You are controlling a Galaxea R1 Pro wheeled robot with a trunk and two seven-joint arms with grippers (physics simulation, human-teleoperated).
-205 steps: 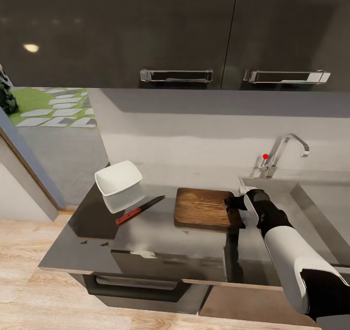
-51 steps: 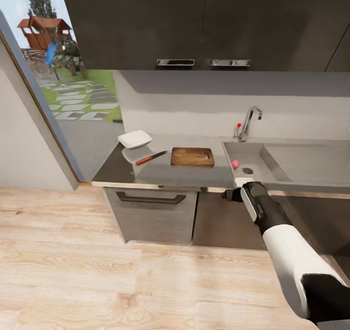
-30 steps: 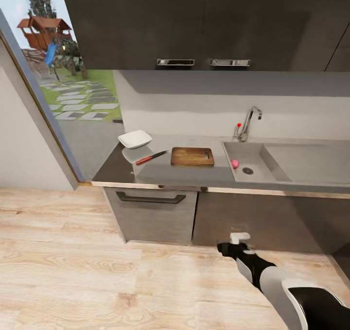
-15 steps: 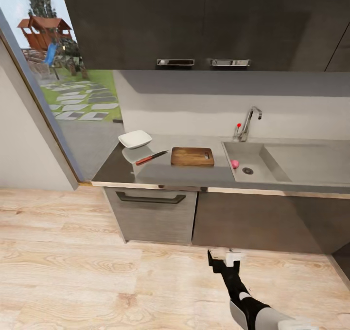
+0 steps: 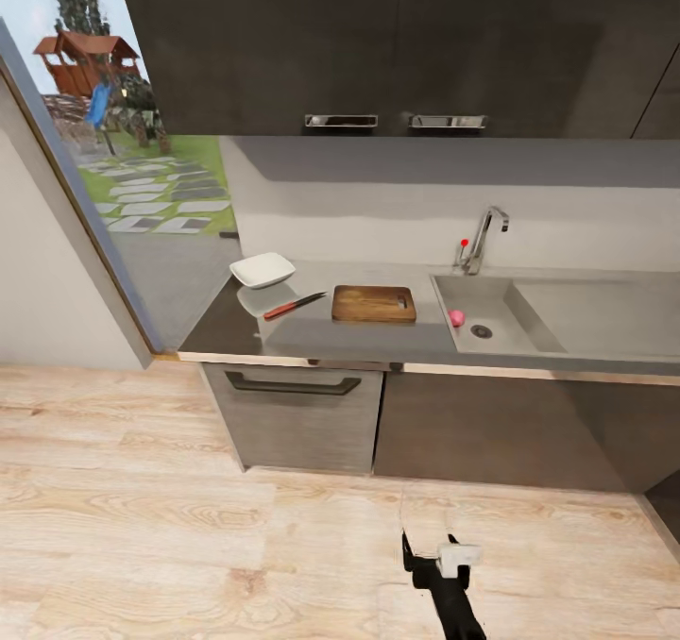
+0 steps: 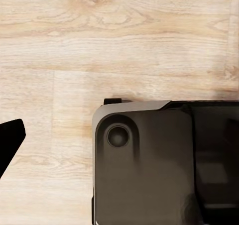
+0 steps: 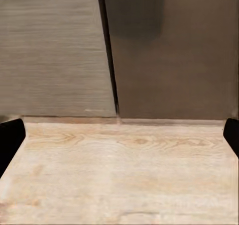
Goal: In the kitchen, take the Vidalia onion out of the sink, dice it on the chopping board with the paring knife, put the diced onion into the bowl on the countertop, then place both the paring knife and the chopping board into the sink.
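Observation:
The pink Vidalia onion point(image 5: 457, 318) lies in the grey sink point(image 5: 510, 302), near the drain and below the chrome faucet point(image 5: 482, 237). On the dark countertop point(image 5: 331, 340) the brown chopping board point(image 5: 374, 303) lies left of the basin. The red-handled paring knife point(image 5: 293, 307) rests left of the board, and the white bowl point(image 5: 262, 269) sits at the far left corner. My right gripper point(image 5: 430, 550) hangs low over the floor, far from the counter. It is open and empty, with its fingertips point(image 7: 10, 138) wide apart. My left gripper point(image 6: 119, 135) points down at the floor, one dark fingertip point(image 6: 9, 138) at the frame edge.
Grey base cabinets with a dark bar handle point(image 5: 293, 385) stand under the counter, and dark wall cupboards point(image 5: 397, 45) hang above. A glass door point(image 5: 85, 177) at the left opens to a garden. Wooden floor point(image 5: 189, 546) stretches between me and the counter. My dark base point(image 6: 159, 170) is below the left wrist.
The view has pulled back from the counter since the oldest frame. In the last two seconds my right arm dropped from counter height to near the floor and drew back toward me.

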